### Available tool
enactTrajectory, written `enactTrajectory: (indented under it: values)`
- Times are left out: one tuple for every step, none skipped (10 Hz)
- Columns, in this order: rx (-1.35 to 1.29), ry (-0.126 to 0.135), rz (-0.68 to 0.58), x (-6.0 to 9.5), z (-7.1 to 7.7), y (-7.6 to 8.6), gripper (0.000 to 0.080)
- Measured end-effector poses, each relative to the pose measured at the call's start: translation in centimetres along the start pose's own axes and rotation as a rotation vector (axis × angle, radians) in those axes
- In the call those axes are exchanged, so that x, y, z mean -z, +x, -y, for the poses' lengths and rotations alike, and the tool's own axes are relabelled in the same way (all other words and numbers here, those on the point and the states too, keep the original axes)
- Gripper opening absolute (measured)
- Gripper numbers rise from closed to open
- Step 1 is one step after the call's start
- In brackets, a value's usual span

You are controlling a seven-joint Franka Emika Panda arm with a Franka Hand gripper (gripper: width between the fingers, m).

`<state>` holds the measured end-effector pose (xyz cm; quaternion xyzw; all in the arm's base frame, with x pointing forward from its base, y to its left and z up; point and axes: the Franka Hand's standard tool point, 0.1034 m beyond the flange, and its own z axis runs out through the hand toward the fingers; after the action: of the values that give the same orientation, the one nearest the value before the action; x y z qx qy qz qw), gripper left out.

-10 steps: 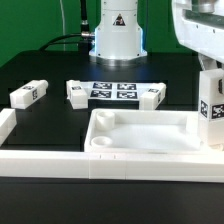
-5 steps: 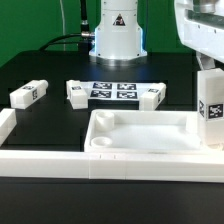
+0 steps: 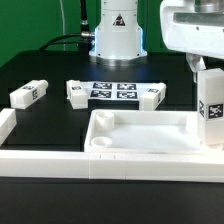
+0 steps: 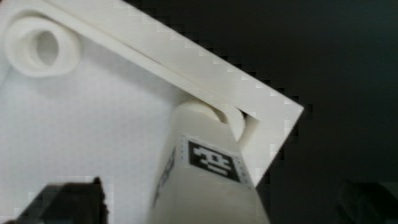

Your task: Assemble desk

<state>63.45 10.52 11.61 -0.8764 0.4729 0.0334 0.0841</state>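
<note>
The desk top (image 3: pixel 140 135), a white tray with a raised rim, lies at the front of the table. One tagged white leg (image 3: pixel 211 108) stands upright in its corner socket at the exterior view's right. My gripper (image 3: pixel 205 66) hangs over that leg's top, open, with one dark finger (image 3: pixel 191 64) clear of the leg's side. The wrist view looks down the same leg (image 4: pixel 214 160) onto the desk top (image 4: pixel 89 120) and an empty round socket (image 4: pixel 39 45). The dark fingers (image 4: pixel 63 205) stand apart from the leg on either side.
Three more tagged legs lie on the black table: one at the left (image 3: pixel 30 93), one beside the marker board (image 3: pixel 77 92), one right of it (image 3: pixel 152 96). The marker board (image 3: pixel 112 91) lies before the robot base (image 3: pixel 117 35). White border rails (image 3: pixel 60 160) run along the front and left.
The jaws have opened and let go of the upright leg, which stays standing in its socket. The hand has not shifted sideways.
</note>
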Motion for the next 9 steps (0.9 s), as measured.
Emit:
enactTrajectory:
  values:
    - [0.082, -0.004, -0.003, -0.07, -0.07, 0.05, 0.0649]
    - [0.206, -0.017, -0.008, -0.28, -0.24, 0.07, 0.0649]
    - [0.294, -0.026, -0.015, -0.31, -0.25, 0.01, 0.0649]
    - [0.341, -0.026, -0.015, -0.3, -0.21, -0.05, 0.0649]
    - [0.453, -0.03, -0.017, -0.25, -0.19, 0.02, 0.0649]
    - [0.55, -0.031, -0.017, -0.25, -0.21, 0.06, 0.0649]
    - [0.642, -0.036, -0.02, -0.24, -0.23, 0.13, 0.0649]
    - [0.737, -0.042, -0.021, -0.26, -0.28, 0.2, 0.0649]
    - [0.819, -0.048, -0.023, -0.27, -0.3, 0.22, 0.0649]
